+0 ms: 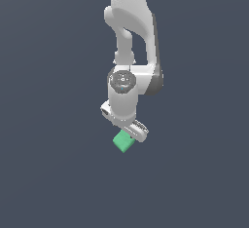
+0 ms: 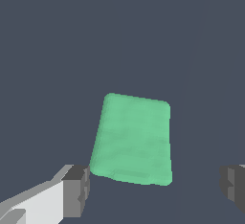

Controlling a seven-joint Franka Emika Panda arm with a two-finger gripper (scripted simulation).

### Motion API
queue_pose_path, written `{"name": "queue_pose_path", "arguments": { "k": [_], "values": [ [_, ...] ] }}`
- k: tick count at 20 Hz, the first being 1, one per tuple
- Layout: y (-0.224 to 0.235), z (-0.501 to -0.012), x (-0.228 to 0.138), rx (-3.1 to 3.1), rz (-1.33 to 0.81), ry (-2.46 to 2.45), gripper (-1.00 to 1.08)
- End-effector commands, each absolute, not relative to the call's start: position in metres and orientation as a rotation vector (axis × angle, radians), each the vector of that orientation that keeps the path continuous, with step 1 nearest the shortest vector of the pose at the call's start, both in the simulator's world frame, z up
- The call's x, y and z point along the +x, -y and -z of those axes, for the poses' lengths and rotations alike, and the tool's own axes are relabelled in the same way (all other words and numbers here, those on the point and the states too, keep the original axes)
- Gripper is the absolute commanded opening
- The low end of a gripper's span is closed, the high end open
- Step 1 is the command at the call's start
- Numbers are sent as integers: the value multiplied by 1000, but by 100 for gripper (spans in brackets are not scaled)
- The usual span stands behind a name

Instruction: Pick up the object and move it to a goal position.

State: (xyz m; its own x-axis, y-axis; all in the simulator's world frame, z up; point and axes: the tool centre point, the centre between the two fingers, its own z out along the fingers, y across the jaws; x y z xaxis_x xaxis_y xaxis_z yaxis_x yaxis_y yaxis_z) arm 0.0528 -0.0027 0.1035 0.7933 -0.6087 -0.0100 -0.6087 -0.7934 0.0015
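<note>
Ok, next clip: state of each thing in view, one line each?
Cube: mint-green, lying between the two fingers, one finger at its edge, the other clearly apart; not gripped.
Gripper: open, positioned over the cube, fingers straddling it.
Arm: reaching down, wrist above the cube in the exterior view.

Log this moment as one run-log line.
phase: pre-grasp | end effector: open, fingers either side of cube, one pad near its edge, other apart | cube: mint-green, not gripped | goal: not visible
</note>
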Motion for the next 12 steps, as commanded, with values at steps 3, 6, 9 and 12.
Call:
{"name": "queue_pose_path", "arguments": {
  "k": [3, 6, 9, 12],
  "values": [
    [3, -97, 60, -2930, -7, -1131, 100],
    [4, -93, 63, -2909, -4, -1184, 100],
    [4, -91, 65, -2896, -1, -1218, 100],
    [4, -90, 66, -2889, 0, -1234, 100]
  ]
}}
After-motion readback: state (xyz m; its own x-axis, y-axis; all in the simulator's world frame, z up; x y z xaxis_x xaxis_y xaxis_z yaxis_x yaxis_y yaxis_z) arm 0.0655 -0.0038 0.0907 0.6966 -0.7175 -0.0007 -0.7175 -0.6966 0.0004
